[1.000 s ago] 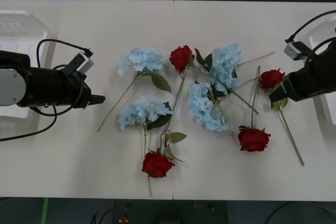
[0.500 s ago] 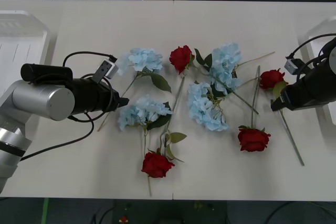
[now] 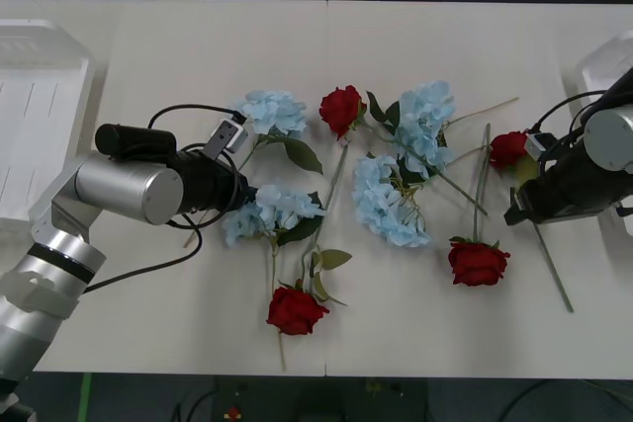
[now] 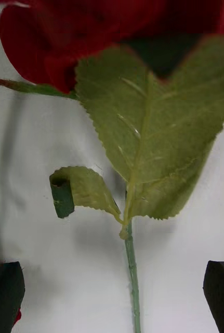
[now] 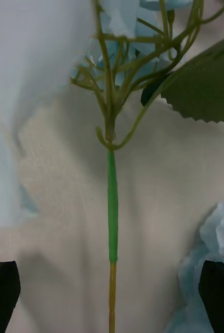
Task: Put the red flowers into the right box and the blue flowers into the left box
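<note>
Left pincer (image 5: 112,291) advanced, wide astride blue flower stem (image 5: 112,208); right pincer (image 4: 117,291) wide astride rose stem (image 4: 132,281).

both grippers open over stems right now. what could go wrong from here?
1. The left gripper straddles the thin green stem of a pale blue flower cluster, with a second blue cluster close beside one finger; closing may snag its petals.
2. The right gripper straddles the thin stem of a deep red rose just below its green leaves; the narrow stem could slip or twist when lifted.
</note>
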Available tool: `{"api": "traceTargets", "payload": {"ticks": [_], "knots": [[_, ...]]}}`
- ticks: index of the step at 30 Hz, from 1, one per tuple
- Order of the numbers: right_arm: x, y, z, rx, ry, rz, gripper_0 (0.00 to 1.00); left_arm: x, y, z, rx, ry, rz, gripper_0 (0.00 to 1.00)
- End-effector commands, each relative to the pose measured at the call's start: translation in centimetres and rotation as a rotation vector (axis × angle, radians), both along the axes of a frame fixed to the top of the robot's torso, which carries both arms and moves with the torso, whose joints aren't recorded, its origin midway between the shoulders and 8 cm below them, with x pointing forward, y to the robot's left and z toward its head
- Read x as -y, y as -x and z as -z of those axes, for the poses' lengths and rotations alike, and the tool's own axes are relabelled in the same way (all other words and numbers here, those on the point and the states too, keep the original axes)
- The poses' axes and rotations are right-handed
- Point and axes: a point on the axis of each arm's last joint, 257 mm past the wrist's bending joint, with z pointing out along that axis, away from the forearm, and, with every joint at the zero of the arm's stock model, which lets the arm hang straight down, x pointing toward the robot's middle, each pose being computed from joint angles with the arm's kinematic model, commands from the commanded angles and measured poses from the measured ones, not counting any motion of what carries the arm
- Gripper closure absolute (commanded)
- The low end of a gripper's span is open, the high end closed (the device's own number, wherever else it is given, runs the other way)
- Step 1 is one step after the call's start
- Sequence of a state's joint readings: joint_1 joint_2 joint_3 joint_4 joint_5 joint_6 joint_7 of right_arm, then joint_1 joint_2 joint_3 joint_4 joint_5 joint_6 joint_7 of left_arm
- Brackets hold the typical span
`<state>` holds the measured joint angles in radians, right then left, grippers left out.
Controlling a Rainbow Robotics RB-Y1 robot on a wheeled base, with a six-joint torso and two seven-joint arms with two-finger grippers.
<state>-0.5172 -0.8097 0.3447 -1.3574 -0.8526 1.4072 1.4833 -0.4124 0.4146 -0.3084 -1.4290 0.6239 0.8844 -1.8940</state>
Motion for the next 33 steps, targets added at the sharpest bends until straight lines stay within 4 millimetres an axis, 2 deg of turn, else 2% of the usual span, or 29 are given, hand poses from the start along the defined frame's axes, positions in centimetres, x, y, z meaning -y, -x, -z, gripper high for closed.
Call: {"api": "traceTargets", "payload": {"ticks": [1,5,7,8,10,11,12,20,25,27,30,33], "knots": [[-2.1,-2.6,-1.2,0.067,0.032,-0.075,0.00,3.0,-2.5,-2.9,0.040,0.047,-0.001,0.00],[-2.2,-2.9,-0.5,0.075,0.036,-0.067,0.00,3.4,-3.0,-3.1,0.039,0.054,-0.006,0.00],[-2.2,-3.0,-0.2,0.076,0.031,-0.065,0.00,3.5,-3.0,-2.8,0.042,0.055,-0.005,0.11],[-2.1,-3.1,0.0,0.075,0.030,-0.062,0.00,3.6,-2.9,-2.5,0.038,0.052,-0.001,0.23],[-2.1,-3.0,0.4,0.071,0.028,-0.062,0.00,3.7,-2.7,-2.1,0.034,0.044,0.005,0.57],[-2.1,-3.1,0.5,0.072,0.026,-0.063,0.00,3.7,-2.7,-2.0,0.034,0.044,0.003,0.84],[-2.2,-3.0,0.5,0.072,0.025,-0.065,0.00,3.7,-2.7,-1.9,0.034,0.043,0.005,0.98],[-2.4,-3.1,0.9,0.071,0.027,-0.065,0.00,3.4,-3.1,-2.0,0.048,0.048,-0.004,1.00],[-2.4,-3.2,1.3,0.073,0.020,-0.059,0.00,2.2,-3.9,-3.4,0.073,0.072,-0.028,1.00],[-2.5,-3.2,1.3,0.073,0.019,-0.059,0.00,1.2,-4.6,-4.9,0.095,0.091,-0.045,1.00],[-2.5,-3.3,1.3,0.074,0.019,-0.059,0.00,-0.4,-5.8,-8.3,0.143,0.140,-0.074,1.00],[-2.5,-3.2,1.4,0.072,0.016,-0.058,0.00,-3.3,-7.2,-12.3,0.200,0.187,-0.121,1.00]]}}
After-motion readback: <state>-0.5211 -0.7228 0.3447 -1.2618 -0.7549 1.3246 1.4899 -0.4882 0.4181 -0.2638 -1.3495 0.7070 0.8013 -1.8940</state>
